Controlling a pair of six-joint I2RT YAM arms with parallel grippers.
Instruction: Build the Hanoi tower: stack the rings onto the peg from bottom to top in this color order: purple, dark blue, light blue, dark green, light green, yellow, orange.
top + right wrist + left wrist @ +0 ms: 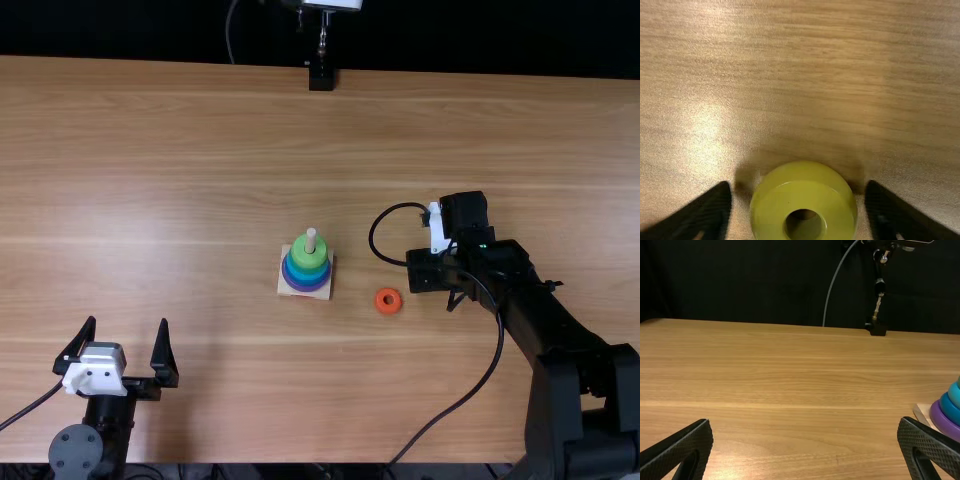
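Ring tower (pixel 293 277), mid-table, purple through blues to green, pale peg (pixel 311 239) protruding. At its eight o'clock: left gripper (pixel 127 321), wide open, empty. Four o'clock: orange ring (pixel 380 306). Three o'clock: right gripper (pixel 430 272), open around untouched yellow ring (pixel 805 185).

Stacked rings (pixel 307 272) circle the peg (pixel 311 238), green uppermost; orange ring (pixel 380 302), yellow ring (pixel 769 210) lie flat.

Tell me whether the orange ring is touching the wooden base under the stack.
Apart: the top view shows table between the orange ring and the wooden base.
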